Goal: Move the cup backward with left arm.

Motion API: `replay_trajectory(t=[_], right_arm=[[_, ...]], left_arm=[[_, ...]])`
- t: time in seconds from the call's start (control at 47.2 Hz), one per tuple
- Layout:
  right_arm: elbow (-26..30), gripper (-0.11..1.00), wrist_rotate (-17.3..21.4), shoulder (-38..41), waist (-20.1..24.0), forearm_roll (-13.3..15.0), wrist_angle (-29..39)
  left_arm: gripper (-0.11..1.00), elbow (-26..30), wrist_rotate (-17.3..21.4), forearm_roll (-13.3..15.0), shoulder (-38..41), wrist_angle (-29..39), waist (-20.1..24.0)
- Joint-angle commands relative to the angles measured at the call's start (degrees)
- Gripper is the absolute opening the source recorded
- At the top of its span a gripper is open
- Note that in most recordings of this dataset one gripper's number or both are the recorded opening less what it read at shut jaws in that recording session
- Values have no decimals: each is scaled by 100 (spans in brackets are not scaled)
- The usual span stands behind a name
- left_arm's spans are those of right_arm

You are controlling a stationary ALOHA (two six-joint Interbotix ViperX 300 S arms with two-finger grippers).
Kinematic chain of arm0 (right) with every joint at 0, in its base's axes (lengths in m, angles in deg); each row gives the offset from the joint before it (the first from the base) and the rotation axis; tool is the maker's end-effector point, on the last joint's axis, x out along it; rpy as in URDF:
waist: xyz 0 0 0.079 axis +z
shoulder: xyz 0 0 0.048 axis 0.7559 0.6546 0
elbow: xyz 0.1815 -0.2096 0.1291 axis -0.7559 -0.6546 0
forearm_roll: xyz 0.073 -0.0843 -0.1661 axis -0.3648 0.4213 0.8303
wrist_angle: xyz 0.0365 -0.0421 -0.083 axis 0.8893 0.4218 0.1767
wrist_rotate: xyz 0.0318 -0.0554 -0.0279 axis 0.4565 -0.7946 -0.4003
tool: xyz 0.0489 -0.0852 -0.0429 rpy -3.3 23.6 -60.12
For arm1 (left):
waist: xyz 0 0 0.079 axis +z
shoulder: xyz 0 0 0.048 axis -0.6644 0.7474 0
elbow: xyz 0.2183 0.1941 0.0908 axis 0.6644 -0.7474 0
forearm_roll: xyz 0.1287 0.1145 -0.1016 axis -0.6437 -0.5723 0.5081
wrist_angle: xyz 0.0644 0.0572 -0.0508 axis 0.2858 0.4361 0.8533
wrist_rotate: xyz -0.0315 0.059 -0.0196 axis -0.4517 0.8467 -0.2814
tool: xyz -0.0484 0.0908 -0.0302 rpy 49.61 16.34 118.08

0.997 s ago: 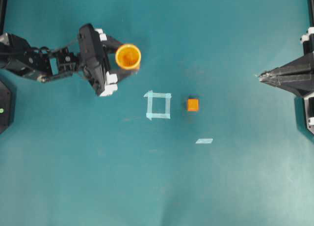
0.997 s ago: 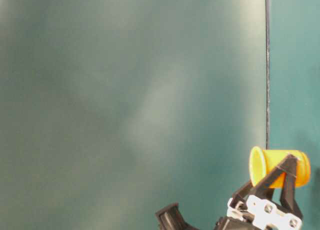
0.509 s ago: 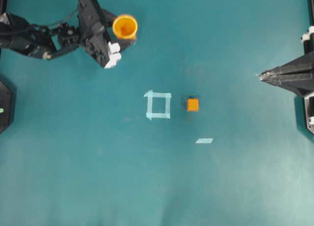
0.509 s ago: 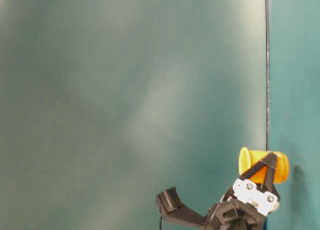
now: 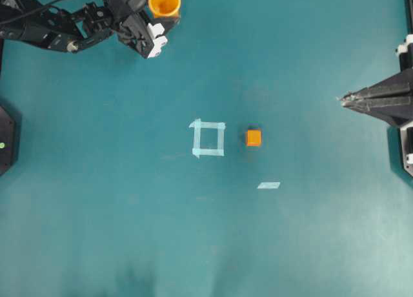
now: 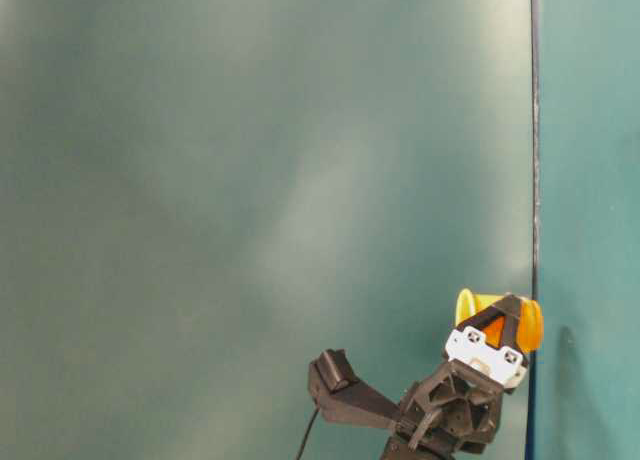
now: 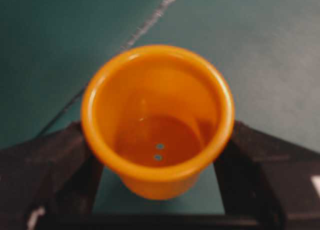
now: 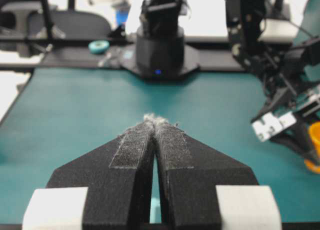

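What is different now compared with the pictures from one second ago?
The left tool carried the cup toward the top edge of the overhead view, holding it throughout. The orange cube, the tape square and the shut right tool stayed as they were.

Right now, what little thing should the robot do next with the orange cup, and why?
Probably open up and let go. The cup already sits near the mat's far edge, well behind the tape square and the small cube. The left tool has its fingers on both sides of the cup. If the cup isn't quite resting on the mat, lower it first.
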Motion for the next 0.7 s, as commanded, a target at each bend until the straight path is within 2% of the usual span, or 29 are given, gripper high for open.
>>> replay_trajectory(t=[0.0,0.148,0.53,0.679], right_arm=[[185,0,-9,18,0,0,35],[185,0,-18,18,0,9,62],[211,0,-35,-18,0,9,53],[211,0,-44,-18,9,0,62]], left_arm=[[62,141,-62,0,-79,0,62],[62,149,-237,9,-79,-9,141],[62,149,-299,9,-26,0,193],[62,193,-483,18,26,18,272]])
